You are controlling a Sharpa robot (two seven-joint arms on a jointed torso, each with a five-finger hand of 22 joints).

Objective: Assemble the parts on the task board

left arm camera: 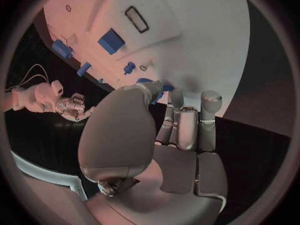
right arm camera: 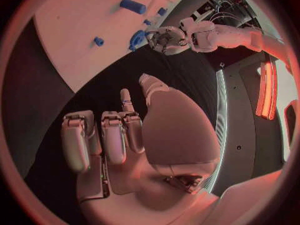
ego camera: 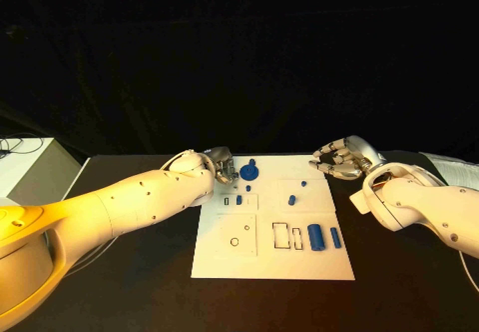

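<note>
The white task board (ego camera: 269,259) lies in the middle of the black table. A round blue part (ego camera: 250,170) lies near its far left corner. My left hand (ego camera: 221,167) is right beside that part with its fingers pointing down. In the left wrist view the round blue part (left arm camera: 164,87) peeks out between the thumb and the fingertips (left arm camera: 177,99); whether they grip it I cannot tell. My right hand (ego camera: 343,159) hovers off the board's far right corner, fingers loosely curled, holding nothing. A blue cylinder (ego camera: 315,237) and a thin blue bar (ego camera: 336,238) lie near the board's right edge.
Small blue pegs (ego camera: 291,200) (ego camera: 239,200) stand mid-board. Rectangular slots (ego camera: 280,236) and a small ring (ego camera: 235,242) mark the near half. A pale box (ego camera: 28,169) stands at the table's far left. Bare black table lies on both sides of the board.
</note>
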